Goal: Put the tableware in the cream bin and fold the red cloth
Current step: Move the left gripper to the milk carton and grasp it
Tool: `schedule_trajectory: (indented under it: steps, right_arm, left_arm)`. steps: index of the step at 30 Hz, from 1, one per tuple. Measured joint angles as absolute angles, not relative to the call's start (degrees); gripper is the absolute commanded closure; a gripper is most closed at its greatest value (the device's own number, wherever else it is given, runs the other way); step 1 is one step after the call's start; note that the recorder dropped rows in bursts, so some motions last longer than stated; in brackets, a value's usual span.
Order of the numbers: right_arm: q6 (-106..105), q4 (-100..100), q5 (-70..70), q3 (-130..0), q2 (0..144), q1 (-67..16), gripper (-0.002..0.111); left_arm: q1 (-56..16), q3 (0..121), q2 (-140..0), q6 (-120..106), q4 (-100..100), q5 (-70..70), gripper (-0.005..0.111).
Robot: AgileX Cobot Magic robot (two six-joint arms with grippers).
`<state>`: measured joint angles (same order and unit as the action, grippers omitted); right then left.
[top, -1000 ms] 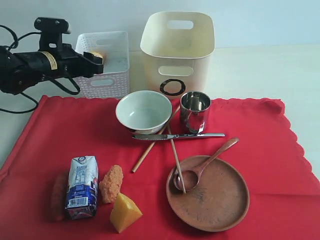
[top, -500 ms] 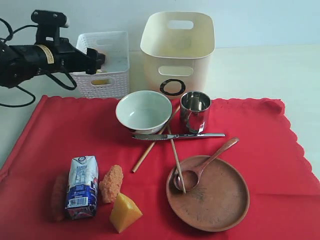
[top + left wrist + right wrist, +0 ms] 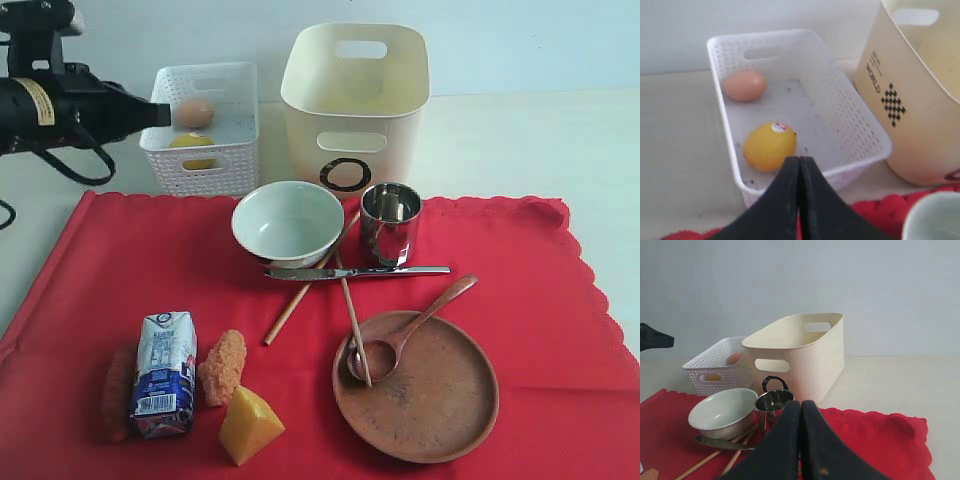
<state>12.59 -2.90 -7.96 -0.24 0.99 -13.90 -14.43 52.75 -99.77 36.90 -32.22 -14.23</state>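
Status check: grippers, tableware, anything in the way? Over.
Left gripper shut, empty, by white basket. Right gripper shut, empty. Tableware all on red cloth, none in cream bin. Milk carton, cheese also on cloth.

Closed: left gripper (image 3: 799, 161), right gripper (image 3: 801, 405)

The pale worktop (image 3: 520, 140) carries three things directly. A big red cloth (image 3: 540, 290) is spread over its near part, and at the cloth's far edge stand two containers side by side: a white perforated basket (image 3: 235, 165) on the left and a taller cream bin (image 3: 400, 150).
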Motion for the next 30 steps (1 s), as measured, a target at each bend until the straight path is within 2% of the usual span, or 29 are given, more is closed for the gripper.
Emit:
schedule_trajectory:
  steps: [12,19,25,28,30]
  right_arm:
    - [12.59,-2.90,-7.96,-0.24,0.99,-13.90,0.108]
    - [12.59,-2.90,-7.96,-0.24,0.99,-13.90,0.108]
    - [12.59,-2.90,-7.96,-0.24,0.99,-13.90,0.108]
    - [12.59,-2.90,-7.96,-0.24,0.99,-13.90,0.108]
    - [12.59,-2.90,-7.96,-0.24,0.99,-13.90,0.108]
  left_arm:
    - [-15.33,32.90,-85.93,50.96,-41.83,-16.09,0.106]
    - [-15.33,23.34,-84.40,53.11,-45.50,-16.43,0.106]
    - [-15.33,19.77,-84.40,53.35,-48.15,-19.60,0.106]
    - [-15.33,19.64,-84.40,53.58,-51.06,-22.87,0.097]
    - [-15.33,19.64,-84.40,53.94,-53.14,-25.25,0.082]
